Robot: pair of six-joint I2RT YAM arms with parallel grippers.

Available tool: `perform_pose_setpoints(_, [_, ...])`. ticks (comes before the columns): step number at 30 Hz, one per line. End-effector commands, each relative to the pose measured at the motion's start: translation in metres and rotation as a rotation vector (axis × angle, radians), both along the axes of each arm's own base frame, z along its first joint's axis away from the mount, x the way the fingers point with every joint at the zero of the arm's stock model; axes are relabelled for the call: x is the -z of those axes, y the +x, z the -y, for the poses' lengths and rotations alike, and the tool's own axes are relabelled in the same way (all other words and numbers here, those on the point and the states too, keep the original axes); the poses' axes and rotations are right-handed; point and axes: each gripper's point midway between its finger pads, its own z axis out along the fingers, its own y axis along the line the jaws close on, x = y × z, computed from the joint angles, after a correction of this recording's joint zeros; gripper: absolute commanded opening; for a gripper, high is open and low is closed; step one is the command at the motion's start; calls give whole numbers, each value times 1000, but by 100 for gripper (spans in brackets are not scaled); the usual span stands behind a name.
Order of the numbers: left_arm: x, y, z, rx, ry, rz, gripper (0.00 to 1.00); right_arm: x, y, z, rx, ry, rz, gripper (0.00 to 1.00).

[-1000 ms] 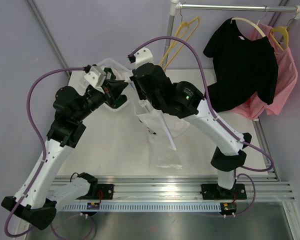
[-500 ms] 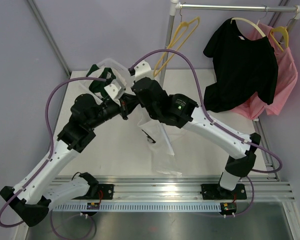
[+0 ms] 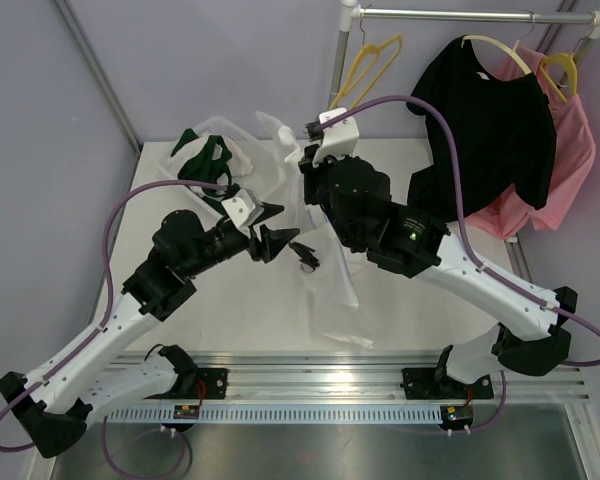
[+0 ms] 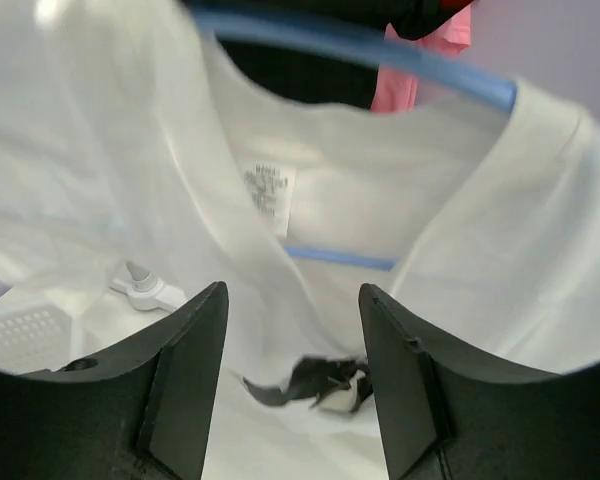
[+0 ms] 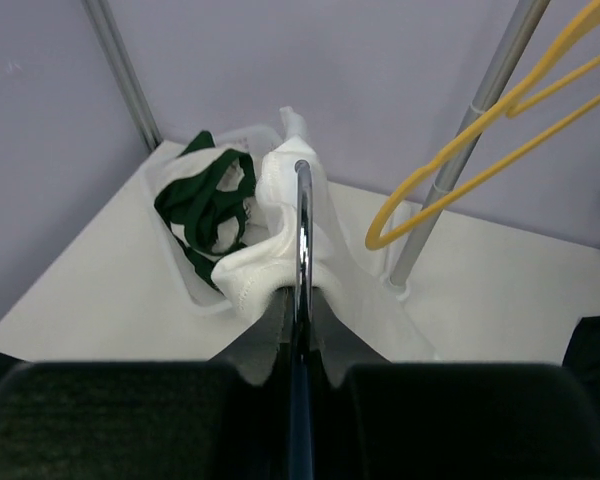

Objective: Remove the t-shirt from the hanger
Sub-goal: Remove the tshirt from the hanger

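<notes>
Top external, left hand [image 4: 292, 292] now open off t-shirt [image 3: 332, 292], right hand [image 5: 298, 300] clamping hanger [image 5: 302, 210]

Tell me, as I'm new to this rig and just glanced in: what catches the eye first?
The white t-shirt dangles over mid-table on a blue hanger, whose hook the right gripper pinches. The left gripper faces its collar, open and empty. Back right, a black t-shirt and a pink garment hang on the rail.
</notes>
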Motion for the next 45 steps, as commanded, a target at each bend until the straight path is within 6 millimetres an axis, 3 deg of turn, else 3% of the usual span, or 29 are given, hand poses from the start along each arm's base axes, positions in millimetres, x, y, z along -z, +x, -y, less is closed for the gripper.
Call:
perform_pose_setpoints(1, [-24, -11, -10, 1, -51, 98, 58, -53, -5, 12, 22, 185, 101, 0])
perform_pose_setpoints(7, [-33, -38, -12, 103, -86, 200, 66, -55, -2, 9, 19, 178, 127, 0])
perform_pose_setpoints(8, [-24, -46, -9, 150, -76, 207, 68, -54, -3, 8, 17, 174, 123, 0])
perform_pose_setpoints(11, [-27, -73, -7, 274, -80, 352, 77, -51, -2, 2, 1, 168, 116, 0])
perform_pose_setpoints(12, [-13, -72, -7, 280, -56, 387, 79, -51, -2, -1, -9, 166, 113, 0])
perform_pose_setpoints(16, [-5, -67, -6, 267, -28, 449, 88, -48, -2, -10, -36, 151, 104, 0])
perform_pose_setpoints(27, [-8, -53, -8, 185, -29, 458, 89, -38, -4, -34, -92, 123, 91, 0])
perform_pose_setpoints(32, [-8, -49, -11, 151, -32, 476, 88, -30, -5, -48, -103, 102, 76, 0])
perform_pose_setpoints(41, [-1, -45, -3, 166, -9, 438, 73, -23, -2, -69, -112, 78, 70, 0])
perform_pose_setpoints(45, [0, -44, -1, 166, 4, 418, 54, -22, -1, -71, -108, 72, 73, 0])
